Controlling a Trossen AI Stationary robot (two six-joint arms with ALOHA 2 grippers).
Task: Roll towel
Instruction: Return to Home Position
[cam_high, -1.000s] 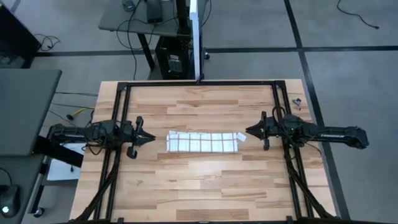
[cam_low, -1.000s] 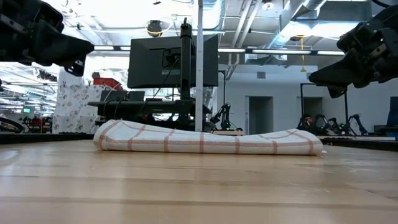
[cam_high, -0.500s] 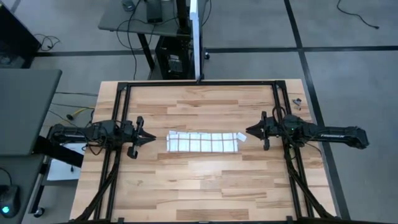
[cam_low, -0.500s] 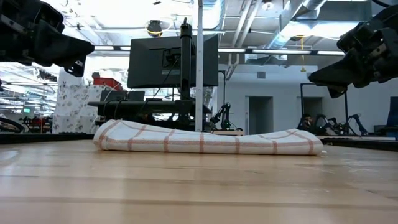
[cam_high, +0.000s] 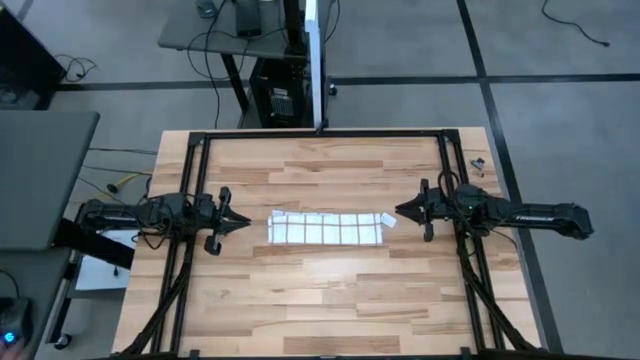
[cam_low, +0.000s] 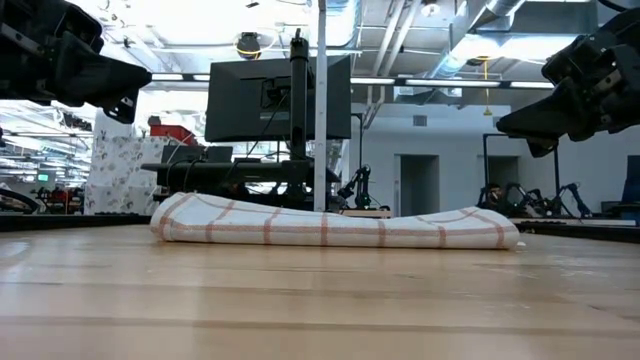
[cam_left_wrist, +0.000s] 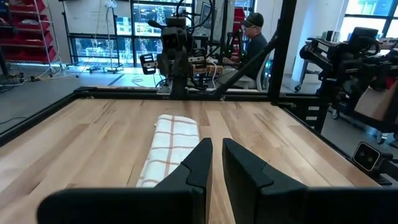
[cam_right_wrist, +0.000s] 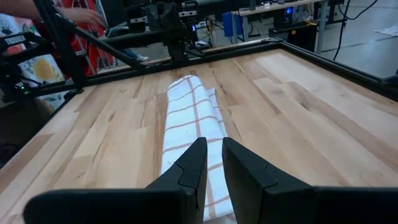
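Note:
The towel (cam_high: 325, 229), white with a grid of thin red-brown lines, lies rolled into a long low roll across the middle of the table, its underside on the wood; it also shows in the low view (cam_low: 330, 226). A small white tag (cam_high: 388, 219) sticks out at its right end. My left gripper (cam_high: 247, 222) hovers off the roll's left end, fingers nearly together, holding nothing (cam_left_wrist: 216, 163). My right gripper (cam_high: 399, 210) hovers off the right end, likewise nearly closed and empty (cam_right_wrist: 213, 163).
A black frame (cam_high: 320, 134) runs along the table's far edge and sides. A monitor on a post (cam_low: 280, 98) stands behind the table. A person (cam_left_wrist: 252, 38) sits beyond the right side. Bare wood lies near and far of the roll.

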